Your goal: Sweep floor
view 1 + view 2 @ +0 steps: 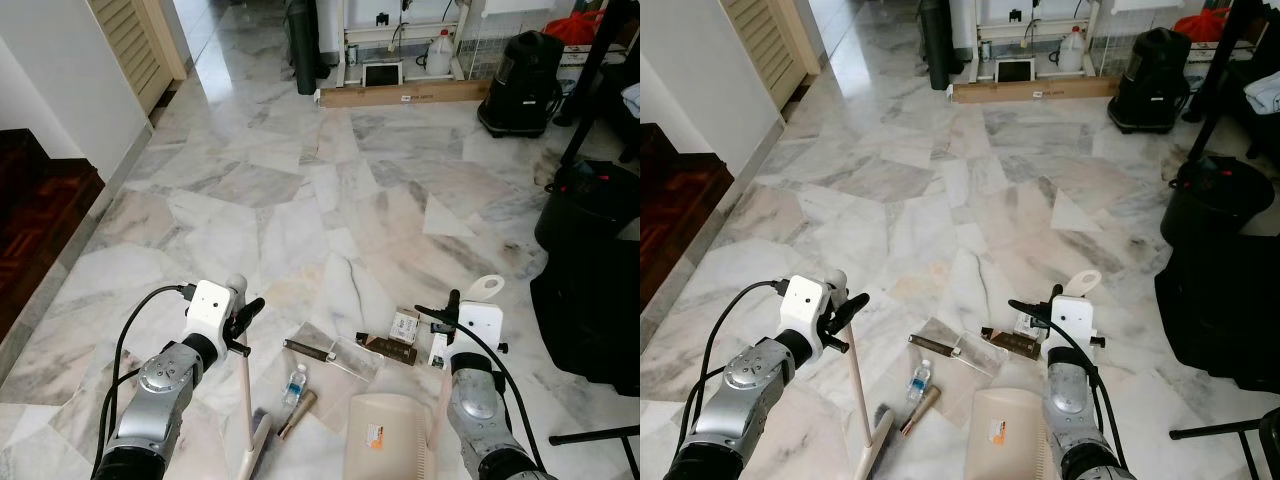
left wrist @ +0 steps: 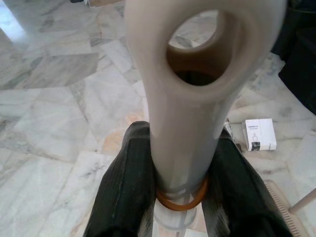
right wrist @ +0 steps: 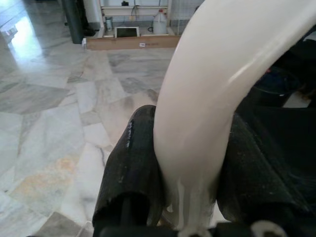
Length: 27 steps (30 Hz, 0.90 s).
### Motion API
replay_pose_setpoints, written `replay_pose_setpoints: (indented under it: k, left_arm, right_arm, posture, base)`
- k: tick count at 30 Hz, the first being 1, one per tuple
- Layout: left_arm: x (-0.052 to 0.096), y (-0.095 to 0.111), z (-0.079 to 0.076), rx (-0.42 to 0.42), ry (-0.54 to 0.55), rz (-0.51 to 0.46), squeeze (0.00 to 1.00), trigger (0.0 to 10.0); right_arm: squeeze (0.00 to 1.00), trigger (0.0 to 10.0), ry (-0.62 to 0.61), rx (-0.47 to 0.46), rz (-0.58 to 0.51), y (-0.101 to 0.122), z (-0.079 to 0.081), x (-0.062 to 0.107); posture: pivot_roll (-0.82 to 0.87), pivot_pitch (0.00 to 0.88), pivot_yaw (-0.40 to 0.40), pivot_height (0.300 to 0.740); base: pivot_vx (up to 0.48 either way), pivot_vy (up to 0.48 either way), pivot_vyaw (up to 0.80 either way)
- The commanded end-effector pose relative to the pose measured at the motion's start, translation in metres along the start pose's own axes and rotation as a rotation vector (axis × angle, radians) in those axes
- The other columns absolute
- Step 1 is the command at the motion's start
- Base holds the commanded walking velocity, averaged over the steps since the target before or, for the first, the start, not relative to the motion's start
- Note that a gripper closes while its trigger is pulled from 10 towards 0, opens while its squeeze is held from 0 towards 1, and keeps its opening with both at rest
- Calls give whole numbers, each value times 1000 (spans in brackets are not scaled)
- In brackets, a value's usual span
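The left gripper (image 1: 243, 322) is clamped around the top of a pale broom (image 1: 245, 400) handle; in the left wrist view both black fingers (image 2: 126, 187) press against the handle just below its hanging hole, above an orange ring. The handle slants down to the broom's dark bristles on the floor (image 1: 300, 200) between the two arms.

The right gripper (image 1: 440, 322) is closed on the white curved handle of a beige dustpan (image 1: 385, 435), which sits on the marble in front of the robot, just right of the broom head. A small orange label is stuck to the pan, but its writing is too small to read.

Litter lies just ahead of the pan: a small water bottle (image 1: 294, 384) with a blue label, a brown tube (image 1: 298, 413) beside it, a clear wrapper (image 1: 330, 350), a dark flat packet (image 1: 390, 349) and a small white box (image 1: 404, 325) with printing I cannot make out.

Farther off, a long cardboard box (image 1: 405, 94) lies against the far shelf, its white sticker unreadable, with a white jug (image 1: 438, 54) and a tablet (image 1: 381, 74) behind it. A black vacuum (image 1: 520, 85) stands at the right, and a black bin (image 1: 590, 205) nearer.
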<state>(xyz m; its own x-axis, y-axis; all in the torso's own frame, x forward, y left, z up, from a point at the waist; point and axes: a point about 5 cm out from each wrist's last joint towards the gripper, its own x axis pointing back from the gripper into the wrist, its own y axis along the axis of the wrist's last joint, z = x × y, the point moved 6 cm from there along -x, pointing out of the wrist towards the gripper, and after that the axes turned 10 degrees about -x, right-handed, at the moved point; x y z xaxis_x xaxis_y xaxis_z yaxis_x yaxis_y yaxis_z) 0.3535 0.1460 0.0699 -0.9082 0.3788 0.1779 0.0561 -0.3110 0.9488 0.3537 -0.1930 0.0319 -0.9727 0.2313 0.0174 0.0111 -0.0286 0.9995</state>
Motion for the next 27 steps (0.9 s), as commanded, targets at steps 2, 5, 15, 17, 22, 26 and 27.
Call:
replay_pose_setpoints:
  k: [2,5,15,17,22,26,27]
  left_arm:
    - [2,2,2,31,-3,-8,0,10000]
    - [0,7,0,41,-19,-24,0,10000]
    - [-1,17,-8,67,-75,-47,0,10000]
    - [-1,19,-10,67,-89,-53,0,10000]
    - [-2,22,-10,65,-97,-59,0,10000]
    - [-4,23,-10,62,-95,-61,0,10000]
    - [-4,24,-10,63,-96,-61,0,10000]
  right_arm:
    - [0,10000,-30,-25,144,-34,-3,17]
    - [0,10000,-52,-17,155,-38,-10,19]
    - [0,10000,-141,-170,201,-43,-21,18]
    - [0,10000,-128,-164,209,-44,-18,18]
    - [0,10000,-119,-166,212,-44,-15,18]
    - [0,10000,-66,-177,253,-49,-8,17]
    - [0,10000,-52,-177,266,-51,-6,18]
  posture:
    - [145,143,132,740]
    - [146,140,132,740]
    - [146,134,133,740]
    - [150,133,130,740]
    - [151,128,127,740]
    - [142,126,122,740]
    - [142,126,122,740]
  base:
    - [0,0,0]
    - [0,0,0]
    - [0,0,0]
    - [0,0,0]
    - [0,0,0]
    - [0,0,0]
    - [0,0,0]
